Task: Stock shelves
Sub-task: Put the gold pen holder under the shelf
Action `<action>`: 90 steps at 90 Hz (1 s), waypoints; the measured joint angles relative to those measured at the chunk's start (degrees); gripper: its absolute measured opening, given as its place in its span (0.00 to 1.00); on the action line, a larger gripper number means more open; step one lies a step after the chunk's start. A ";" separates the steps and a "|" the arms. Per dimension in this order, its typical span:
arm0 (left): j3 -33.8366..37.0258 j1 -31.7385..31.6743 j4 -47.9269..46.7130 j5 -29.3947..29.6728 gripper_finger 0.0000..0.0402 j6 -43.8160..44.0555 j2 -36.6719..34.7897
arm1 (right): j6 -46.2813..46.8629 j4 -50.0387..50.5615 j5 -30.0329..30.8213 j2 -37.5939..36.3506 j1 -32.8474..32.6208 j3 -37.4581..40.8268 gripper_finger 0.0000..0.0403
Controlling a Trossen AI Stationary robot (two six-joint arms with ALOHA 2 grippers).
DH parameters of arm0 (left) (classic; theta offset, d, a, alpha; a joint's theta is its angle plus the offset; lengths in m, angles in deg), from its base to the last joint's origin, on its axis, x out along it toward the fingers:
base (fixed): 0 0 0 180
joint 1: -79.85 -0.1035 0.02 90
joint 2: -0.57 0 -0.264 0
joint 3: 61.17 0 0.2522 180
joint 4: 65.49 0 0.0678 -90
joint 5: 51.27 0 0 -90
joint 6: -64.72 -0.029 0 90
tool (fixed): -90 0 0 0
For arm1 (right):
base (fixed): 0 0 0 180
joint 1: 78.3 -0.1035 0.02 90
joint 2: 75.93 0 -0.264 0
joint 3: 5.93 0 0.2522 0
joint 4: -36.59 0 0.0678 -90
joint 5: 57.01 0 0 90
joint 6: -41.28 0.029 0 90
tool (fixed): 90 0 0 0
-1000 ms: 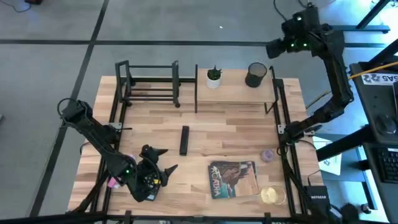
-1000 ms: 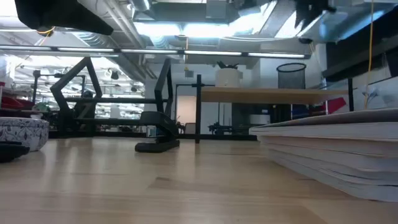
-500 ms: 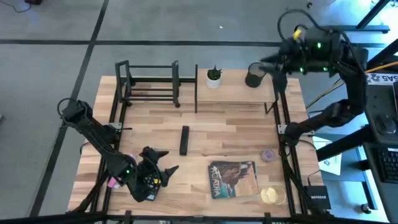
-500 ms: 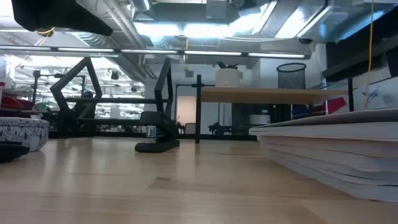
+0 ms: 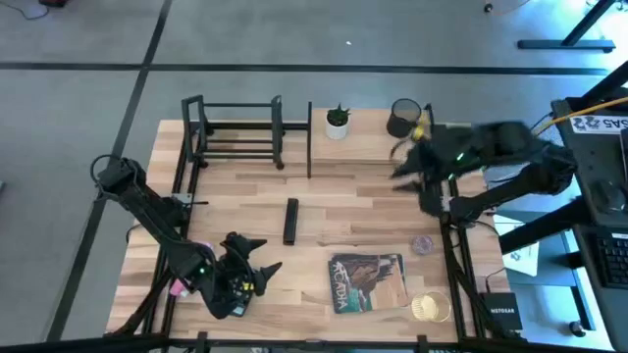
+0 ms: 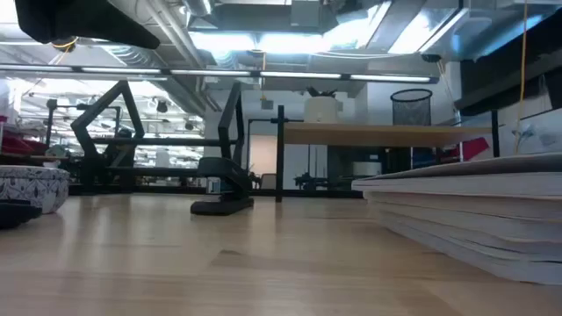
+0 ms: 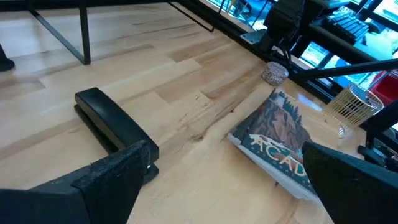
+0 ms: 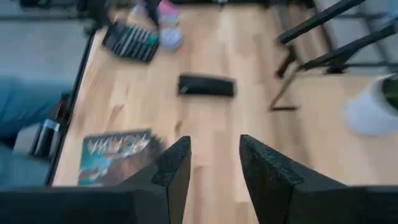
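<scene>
I read "ACADIA" on the book [image 5: 368, 281] cover in the high view; in my left wrist view only "ACAD" shows before the finger cuts it off. Box [image 5: 501, 313] at the table's right edge carries white lettering, looks like "NETGEAR" but too small to confirm. Nothing else legible.

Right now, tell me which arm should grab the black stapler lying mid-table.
Left, probably. The left gripper hangs open at the near edge, its wrist view showing the stapler close ahead, off to the left. The right gripper, fingers open, is blurred beside the wooden shelf, farther off.
</scene>
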 joint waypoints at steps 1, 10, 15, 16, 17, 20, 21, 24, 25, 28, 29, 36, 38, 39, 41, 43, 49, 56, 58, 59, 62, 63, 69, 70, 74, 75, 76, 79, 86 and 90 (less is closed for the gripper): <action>0.00 0.00 -0.01 -0.01 1.00 0.00 0.00 | 0.32 -0.41 -0.06 -0.12 -0.43 0.92 0.30; 0.00 0.00 -0.03 -0.01 1.00 0.00 0.00 | 2.61 -4.56 -1.55 -0.74 -4.17 9.03 0.30; 0.00 0.00 -0.06 0.00 1.00 -0.03 0.00 | 3.85 -7.93 -3.54 -0.74 -6.24 13.13 0.30; 0.00 0.00 -0.08 0.01 1.00 -0.04 0.00 | 4.03 -8.69 -4.09 -0.73 -6.63 13.92 0.30; 0.00 0.00 -0.07 0.03 1.00 -0.13 0.00 | 4.21 -9.46 -4.63 -0.72 -7.02 14.70 0.30; 0.00 0.00 -0.06 0.14 1.00 -0.35 0.00 | 5.24 -11.94 -6.27 -0.72 -8.19 17.04 0.30; 0.00 0.00 -0.06 0.18 1.00 -0.40 0.00 | 5.46 -12.85 -6.98 -0.72 -8.59 17.81 0.30; 0.00 0.00 -0.06 0.25 1.00 -0.46 0.00 | 6.04 -15.83 -8.96 -0.71 -9.64 20.00 0.30; 0.00 0.00 -0.06 0.25 1.00 -0.46 0.00 | 6.24 -16.94 -9.62 -0.68 -9.97 20.73 0.30; 0.00 0.00 -0.08 0.27 1.00 -0.47 0.00 | 6.87 -20.37 -11.75 -0.54 -11.09 22.73 0.30; 0.00 0.00 -0.07 0.27 1.00 -0.47 0.00 | 6.93 -21.35 -12.30 -0.50 -11.46 23.31 0.30; 0.00 0.02 -0.08 0.33 1.00 -0.48 0.00 | 8.10 -27.03 -13.98 -0.37 -14.43 26.73 0.30; 0.00 0.05 -0.07 0.36 1.00 -0.48 0.00 | 8.48 -28.48 -13.98 -0.37 -15.29 27.39 0.30; 0.00 0.06 -0.06 0.36 1.00 -0.48 0.00 | 8.55 -29.23 -13.96 -0.37 -15.71 27.68 0.30; 0.00 0.11 -0.03 0.38 1.00 -0.51 0.05 | 8.85 -30.58 -13.81 -0.36 -16.50 28.14 0.30; 0.00 0.11 -0.03 0.40 1.00 -0.53 0.13 | 9.10 -31.52 -13.43 -0.32 -17.26 28.44 0.30; 0.00 0.11 -0.11 0.42 1.00 -0.62 0.55 | 9.85 -32.38 -11.55 0.05 -19.77 28.70 0.30; 0.00 0.11 -0.14 0.45 1.00 -0.72 1.39 | 9.96 -32.61 -10.89 0.97 -22.38 28.76 0.30; 0.00 0.11 -0.14 0.45 1.00 -0.72 1.67 | 9.96 -32.67 -10.89 1.34 -23.12 28.76 0.30; 0.00 0.11 -0.15 0.45 1.00 -0.72 1.77 | 10.00 -32.73 -10.89 1.53 -23.45 28.76 0.30; 0.00 0.11 -0.17 0.45 1.00 -0.72 2.13 | 10.27 -32.85 -10.87 2.09 -24.47 28.76 0.30; 0.00 0.11 -0.16 0.45 1.00 -0.72 2.25 | 10.36 -32.90 -10.87 2.28 -24.80 28.76 0.30; 0.00 -0.04 -0.16 0.47 1.00 -0.66 2.87 | 11.44 -33.29 -10.87 3.73 -26.71 28.76 0.30; 0.00 -0.04 -0.15 0.48 1.00 -0.63 3.00 | 11.54 -33.31 -10.87 4.05 -26.96 28.76 0.30; 0.00 -0.04 -0.16 0.51 1.00 -0.46 3.38 | 12.61 -33.19 -10.89 5.22 -28.00 28.75 0.30; 0.00 -0.04 -0.18 0.51 1.00 -0.45 3.47 | 13.04 -33.19 -10.87 5.55 -28.26 28.74 0.30; 0.00 -0.04 -0.19 0.52 1.00 -0.44 3.55 | 13.41 -33.19 -10.87 5.87 -28.50 28.75 0.30; 0.00 -0.04 -0.19 0.53 1.00 -0.44 3.72 | 14.64 -33.18 -10.88 6.80 -29.17 28.76 0.30; 0.00 -0.04 -0.19 0.53 1.00 -0.46 3.72 | 16.20 -33.15 -10.83 9.11 -30.73 28.76 0.30; 0.00 -0.04 -0.15 0.56 1.00 -0.46 3.72 | 17.23 -33.07 -10.81 10.53 -31.33 28.76 0.30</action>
